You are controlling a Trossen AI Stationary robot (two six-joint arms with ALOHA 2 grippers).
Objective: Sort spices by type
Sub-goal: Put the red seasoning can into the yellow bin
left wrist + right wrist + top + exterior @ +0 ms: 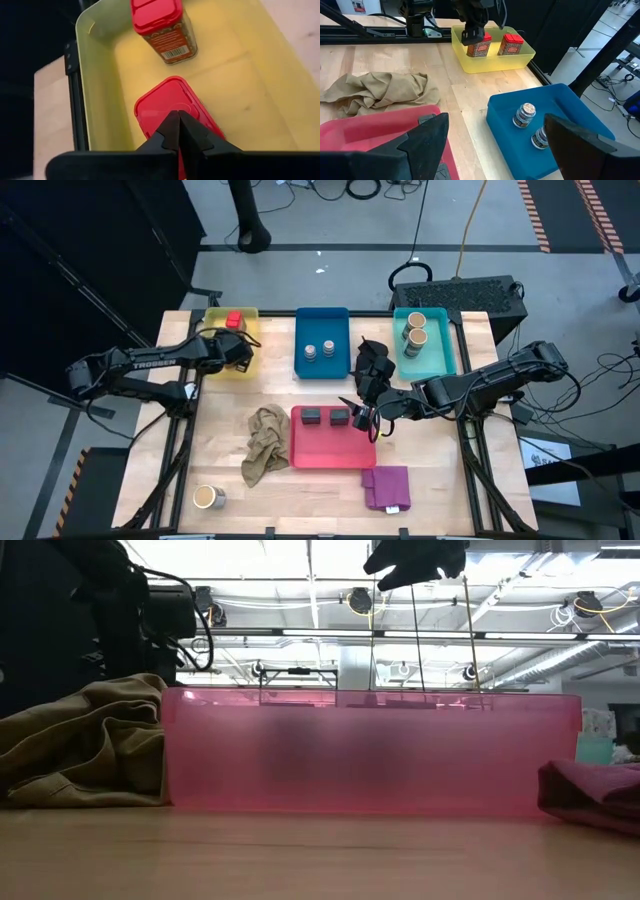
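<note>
Two red cubes stand upright in the yellow tray [215, 315]: one far [162, 27], one near [167, 102]. My left gripper [178, 120] is shut, its tips over the near cube's lid. Two silver tins [525, 115] sit in the blue tray [322, 360], two tan jars [415, 328] in the teal tray [440, 360], and two dark grey tins [325, 417] in the red tray [330, 452]. A third tan jar [208, 498] stands on the table at the near left. My right gripper [360, 413] hangs open above the red tray's far right corner. My left gripper's shut fingertips [172, 127] come slanting down from above at the lid [160, 102] of the near red cube, which stands upright on the yellow tray's floor. I cannot tell whether the tips touch the lid or hang just over it.
A beige cloth [265, 442] lies crumpled against the red tray's left side. A purple cloth [387, 486] lies near the table's front edge, on the right. Something black [372, 360] lies between the blue and teal trays. Bare wood shows at the near middle.
</note>
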